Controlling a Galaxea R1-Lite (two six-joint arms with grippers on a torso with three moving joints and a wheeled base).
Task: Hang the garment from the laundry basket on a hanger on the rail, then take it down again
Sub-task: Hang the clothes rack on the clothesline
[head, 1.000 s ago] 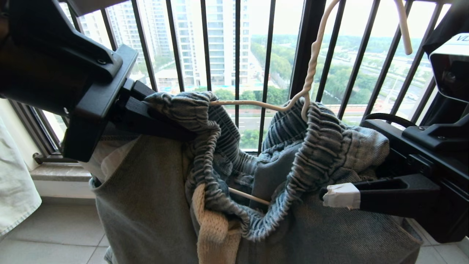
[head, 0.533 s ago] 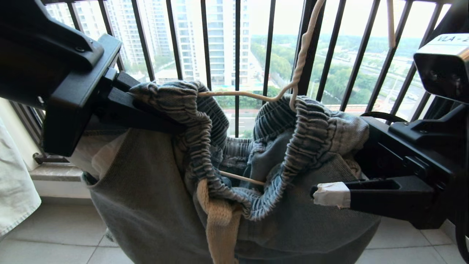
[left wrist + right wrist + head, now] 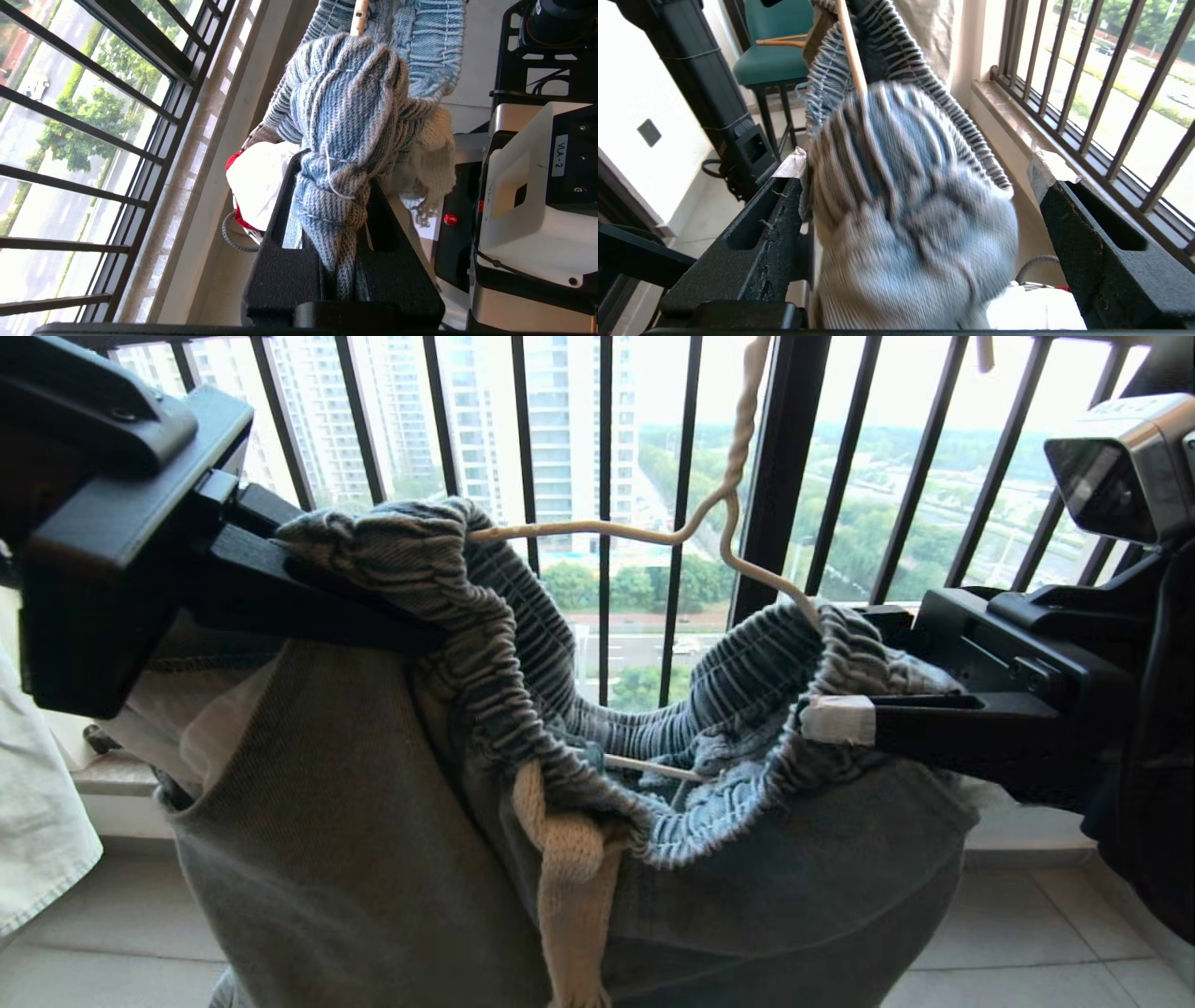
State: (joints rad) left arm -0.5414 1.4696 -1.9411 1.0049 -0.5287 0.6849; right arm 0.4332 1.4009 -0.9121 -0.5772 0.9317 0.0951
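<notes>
The garment (image 3: 373, 859), blue-grey denim shorts with a ribbed waistband and a cream drawstring (image 3: 569, 887), hangs before the window on the thin cream hanger (image 3: 653, 534), whose twisted neck runs up out of view. My left gripper (image 3: 373, 616) is shut on the waistband's left bunch (image 3: 341, 140). At the right end of the waistband my right gripper (image 3: 854, 663) stands open. Its taped fingertips (image 3: 794, 163) are spread either side of the fabric (image 3: 906, 210) without pinching it. The rail is out of view. I cannot pick out the laundry basket.
The black barred window railing (image 3: 780, 476) stands close behind the hanger. A white cloth (image 3: 37, 821) hangs at the far left. On the floor by the wall lies a white and red bundle (image 3: 254, 179) with a corded loop. A teal chair (image 3: 775, 60) stands behind.
My right gripper's jaws have opened wide and let go of the waistband. The hanger, the shorts and my left gripper have moved up and to the left; the right gripper has moved at about the same height.
</notes>
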